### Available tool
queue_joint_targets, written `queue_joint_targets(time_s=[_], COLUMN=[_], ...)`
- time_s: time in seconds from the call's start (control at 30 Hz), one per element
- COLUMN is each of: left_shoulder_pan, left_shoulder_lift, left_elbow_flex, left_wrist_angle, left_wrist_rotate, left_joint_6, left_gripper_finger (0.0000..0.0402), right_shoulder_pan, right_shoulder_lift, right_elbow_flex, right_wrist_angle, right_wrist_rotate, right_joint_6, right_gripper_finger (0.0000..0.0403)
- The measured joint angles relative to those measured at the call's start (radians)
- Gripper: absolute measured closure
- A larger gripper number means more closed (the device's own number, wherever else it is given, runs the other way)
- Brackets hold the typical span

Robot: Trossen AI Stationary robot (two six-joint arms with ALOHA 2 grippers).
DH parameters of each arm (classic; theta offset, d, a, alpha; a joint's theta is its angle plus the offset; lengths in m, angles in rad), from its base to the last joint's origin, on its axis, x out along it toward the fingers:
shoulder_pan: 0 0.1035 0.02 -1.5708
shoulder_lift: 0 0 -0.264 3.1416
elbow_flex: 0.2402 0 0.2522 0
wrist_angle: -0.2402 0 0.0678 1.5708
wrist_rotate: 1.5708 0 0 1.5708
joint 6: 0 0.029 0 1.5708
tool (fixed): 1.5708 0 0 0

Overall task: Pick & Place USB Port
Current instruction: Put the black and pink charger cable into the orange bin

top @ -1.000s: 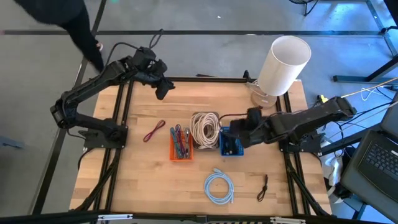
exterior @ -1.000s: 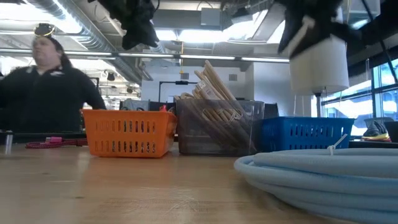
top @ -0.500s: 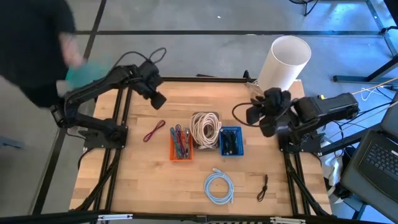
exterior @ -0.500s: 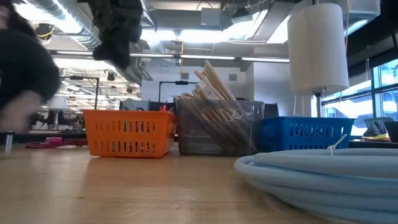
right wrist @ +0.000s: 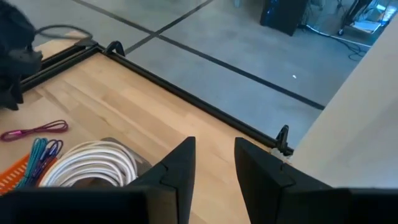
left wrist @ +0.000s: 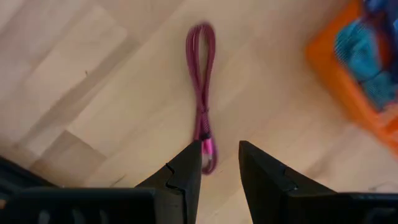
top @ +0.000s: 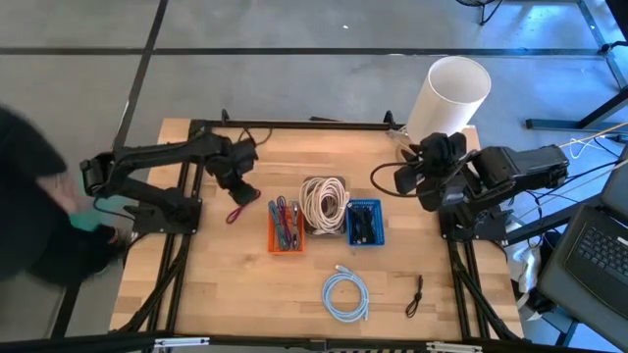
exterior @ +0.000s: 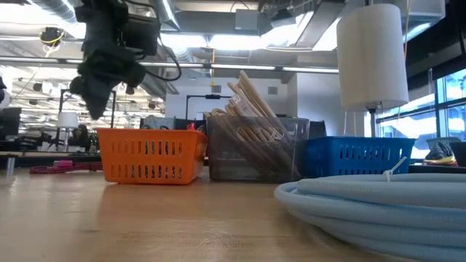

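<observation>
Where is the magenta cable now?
In the high view, the magenta cable lies on the table's left half, left of the orange basket, just below the left gripper.

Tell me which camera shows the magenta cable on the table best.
The left wrist view: the magenta cable lies folded on the bare wood, filling the frame just ahead of the left end effector. The high view shows it small beside the orange basket; the low view only a sliver; the right wrist view shows it far off.

High view: overhead, straight down on whole bench (top: 392, 284). Low view: bench-top level, facing room. Left wrist view: close above pink cable (left wrist: 203, 93). Orange basket (top: 286, 226) shared by high, low, left wrist views.
</observation>
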Motion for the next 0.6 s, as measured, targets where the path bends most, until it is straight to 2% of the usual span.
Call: queue_joint_targets(time_s=[0.23, 0.47, 0.6], left_shoulder_pan=[-0.092, -0.124, -0.124], left_shoulder_lift=[0.000, 0.000, 0.007], left_elbow_flex=[-0.069, -0.146, -0.184], left_wrist_angle=[0.029, 0.224, 0.258], left_wrist_rotate=[-0.093, -0.098, -0.121], left_joint_6=[-0.044, -0.078, -0.090], left_gripper_finger=[0.0304, 0.0304, 0.0304], right_shoulder_pan=[0.000, 0.000, 0.000], right_shoulder_lift=[0.000, 0.000, 0.000], right_elbow_flex=[0.000, 0.000, 0.000], right_wrist_angle=[-0.003, -0.002, 0.011], right_wrist_rotate=[0.008, 0.008, 0.008], right_joint_6=[-0.027, -0.027, -0.027], right_gripper_finger=[0.0289, 0.0289, 0.0289])
